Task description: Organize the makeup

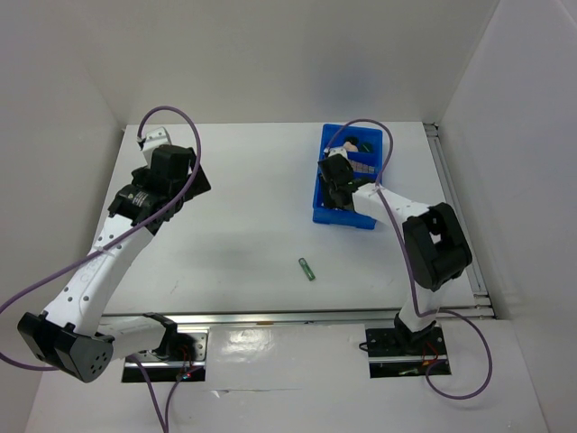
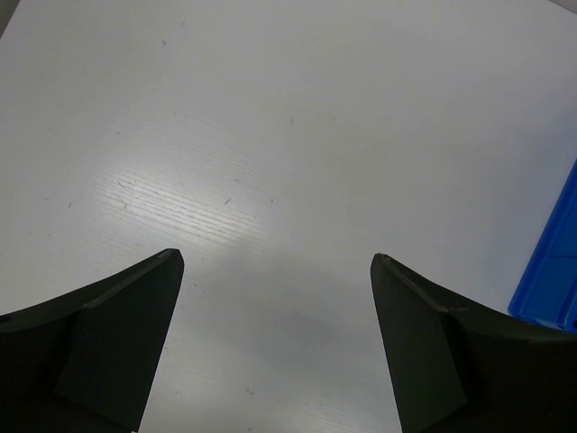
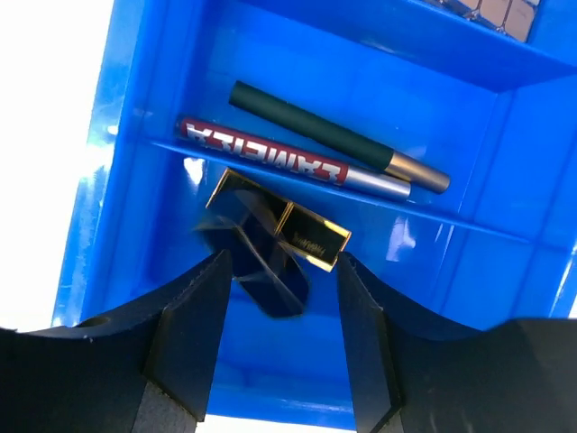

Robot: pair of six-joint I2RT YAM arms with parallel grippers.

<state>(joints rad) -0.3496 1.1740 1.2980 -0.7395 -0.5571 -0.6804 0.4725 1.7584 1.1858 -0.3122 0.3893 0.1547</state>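
My right gripper [image 1: 337,177] hangs open inside the near end of the blue bin [image 1: 317,197]. In the right wrist view its jaws [image 3: 284,260] stand apart above two black-gold lipsticks: one sharp with a gold band [image 3: 314,236], one blurred black [image 3: 263,271], neither gripped. A dark green pencil [image 3: 315,133] and a red-silver pencil [image 3: 270,152] lie behind a divider. A green tube [image 1: 307,269] lies on the white table, in front of the bin. My left gripper [image 1: 196,179] is open and empty above bare table [image 2: 275,257], far left of the bin.
The bin's far compartments hold more small cosmetics, partly hidden by my right arm; a palette edge [image 3: 491,9] shows at the top. The bin's corner [image 2: 552,271] shows at the right in the left wrist view. White walls enclose the table.
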